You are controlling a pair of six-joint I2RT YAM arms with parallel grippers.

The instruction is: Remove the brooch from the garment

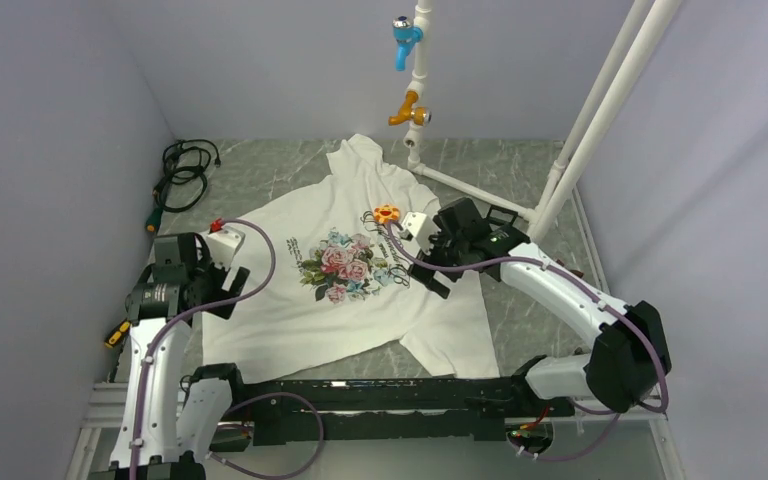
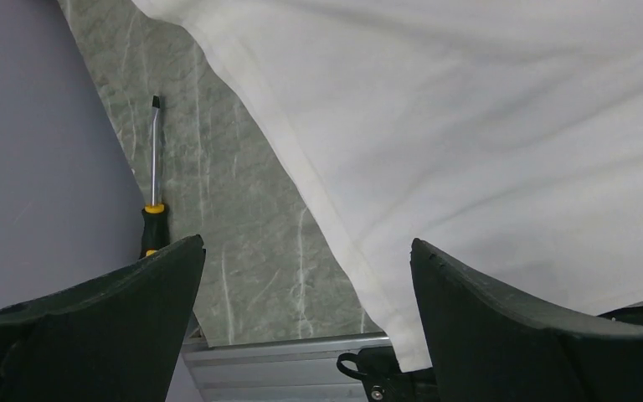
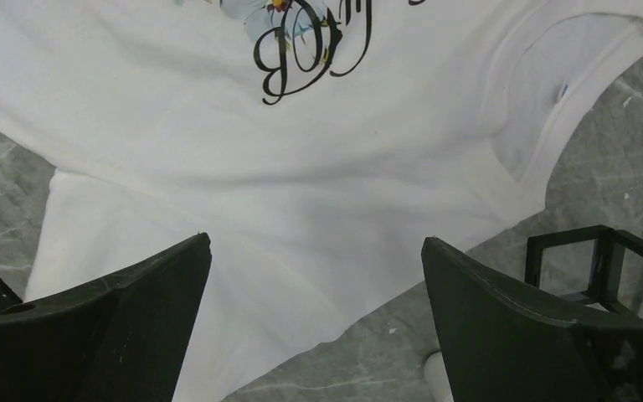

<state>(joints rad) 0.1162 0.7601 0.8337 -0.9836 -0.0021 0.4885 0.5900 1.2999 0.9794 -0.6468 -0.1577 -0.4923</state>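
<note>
The garment [image 1: 360, 300], a white T-shirt with a rose print, lies flat on the grey marbled table. The brooch [image 1: 387, 213], a small orange flower pin, sits on the shirt just above and right of the print. My right gripper [image 1: 432, 262] is open and empty, hovering over the shirt's right side, a little right of and below the brooch. Its wrist view shows the black script [image 3: 310, 50] and white cloth between the fingers, with the brooch out of view. My left gripper [image 1: 228, 285] is open and empty over the shirt's left edge [image 2: 326, 209].
A yellow-and-black screwdriver [image 2: 152, 193] lies along the left wall. A coiled black cable [image 1: 182, 172] lies at the back left. A white pipe frame [image 1: 415, 110] with blue and orange valves stands behind the shirt. A black wire frame [image 3: 603, 260] sits by the right gripper.
</note>
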